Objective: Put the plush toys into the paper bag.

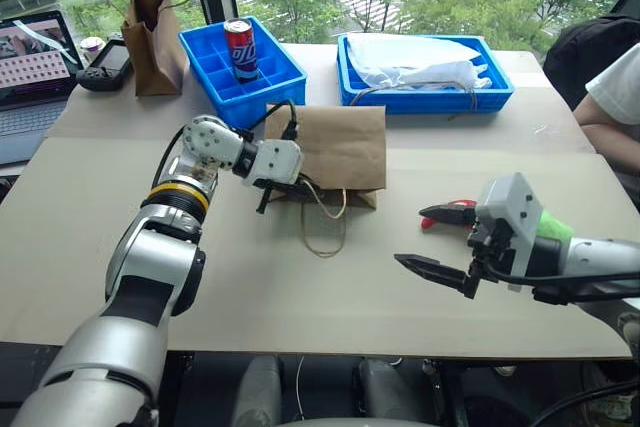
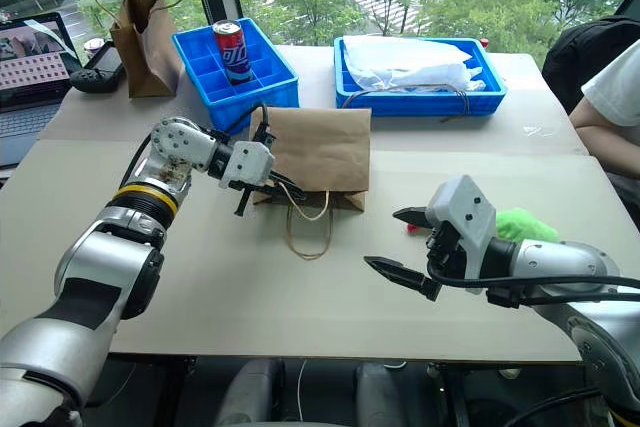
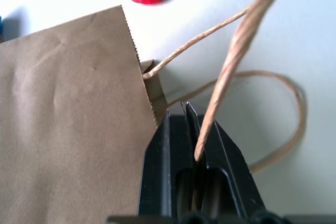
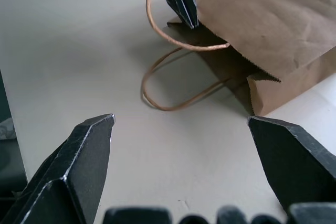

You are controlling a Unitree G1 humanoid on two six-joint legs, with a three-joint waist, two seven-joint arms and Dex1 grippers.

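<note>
- Locate the paper bag point(image 1: 338, 147) at the centre of the table point(image 1: 150, 277). It lies flat, mouth toward you, with its two twine handles point(image 1: 325, 232) spilling out at 6 o'clock from the mouth.
- Check the left gripper point(image 1: 272, 190). It sits at the bag's mouth corner, at 9 o'clock from the bag. The left wrist view shows its jaws fully closed on one strand of twine handle, right beside the serrated mouth edge. Judged purpose: a pinch on the handle lets you lift and hold the upper lip so the mouth gapes for loading.
- Check the right gripper point(image 1: 432, 239). It hovers above bare table at 4 o'clock from the bag, jaws spread wide, nothing between them. Its fingers point toward the bag mouth.
- Find the red plush toy point(image 1: 452, 209) on the table at 3 o'clock from the bag mouth, just beyond the right gripper's upper finger.
- Find the lime green plush toy point(image 2: 523, 223) on the table behind the right wrist, at 3 o'clock from the red one. Both toys are outside the bag.
- Note the clutter at 12 o'clock: two blue trays point(image 1: 425, 97), a can point(image 1: 241, 49), and a taller dark bag point(image 1: 155, 42). None obstructs your path.
- Expect the flat bag to slide when pulled by its handle; lift gently.
</note>
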